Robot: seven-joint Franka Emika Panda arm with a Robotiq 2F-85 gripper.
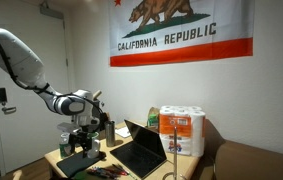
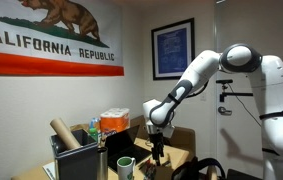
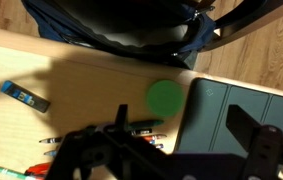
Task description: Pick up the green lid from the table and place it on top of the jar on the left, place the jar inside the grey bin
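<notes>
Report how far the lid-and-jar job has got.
Done: nothing yet. The small flat round green lid lies on the wooden table, beside the flat dark grey tablet case. In hand: the gripper hangs open above the lid, holding nothing. Left: grasp the lid, cap the jar, which the wrist view does not show, then put the jar in the bin.

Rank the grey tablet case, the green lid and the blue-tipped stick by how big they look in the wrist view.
1. grey tablet case: largest, and it runs out of frame.
2. green lid.
3. blue-tipped stick: slightly longer than the lid is wide, but much slimmer, so it covers the least area.
</notes>
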